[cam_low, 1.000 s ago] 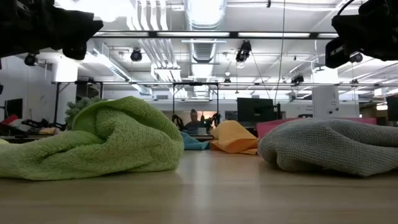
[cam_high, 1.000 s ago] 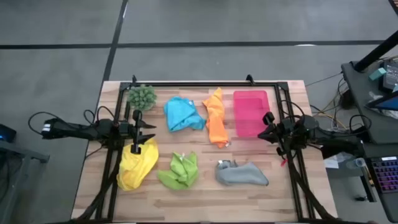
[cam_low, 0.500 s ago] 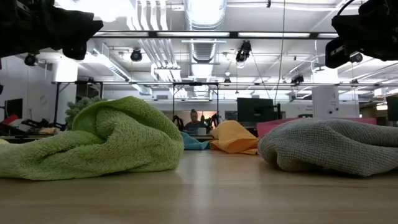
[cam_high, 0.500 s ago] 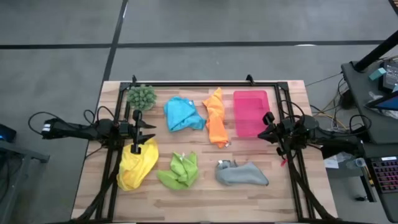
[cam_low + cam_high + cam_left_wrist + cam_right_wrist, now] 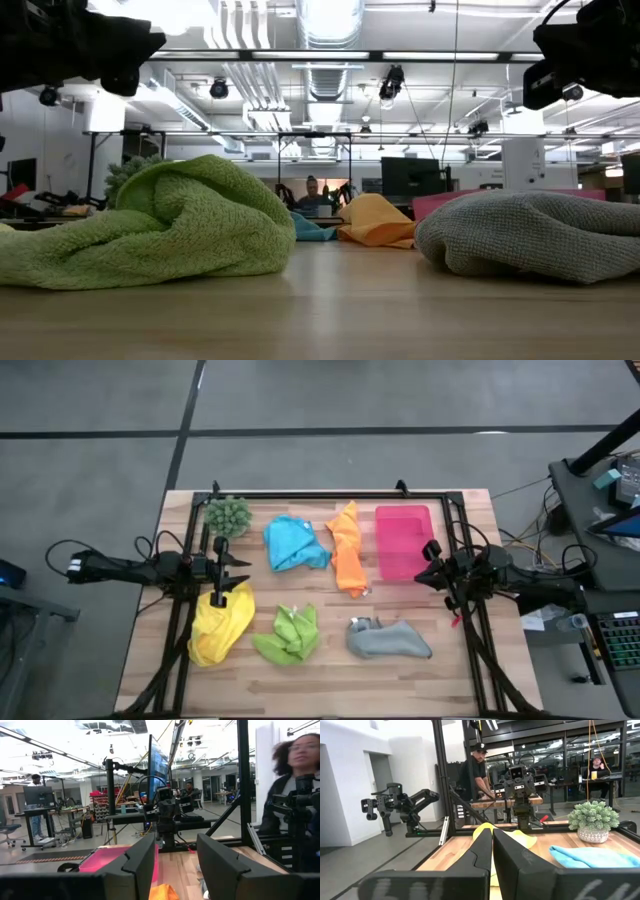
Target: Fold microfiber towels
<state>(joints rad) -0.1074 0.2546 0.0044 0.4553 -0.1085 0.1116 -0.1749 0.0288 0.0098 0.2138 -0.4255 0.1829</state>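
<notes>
Five microfiber towels lie crumpled on the wooden table: blue (image 5: 295,544), orange (image 5: 347,550), yellow (image 5: 220,622), lime green (image 5: 288,636) and grey (image 5: 388,640). My left gripper (image 5: 243,572) hovers at the table's left side, over the yellow towel's far end. It is open (image 5: 175,865) and has nothing between its fingers. My right gripper (image 5: 422,568) hovers at the right side, by the pink tray's near right corner. It is shut (image 5: 492,845) and holds nothing. In the low view the green towel (image 5: 160,225) and the grey towel (image 5: 530,235) fill the foreground.
A flat pink tray (image 5: 403,542) lies at the far right, and a spiky green plant (image 5: 229,515) in a pot stands at the far left. A black frame (image 5: 330,493) runs round the table. People show in the room behind, one (image 5: 295,795) close to the table's right side.
</notes>
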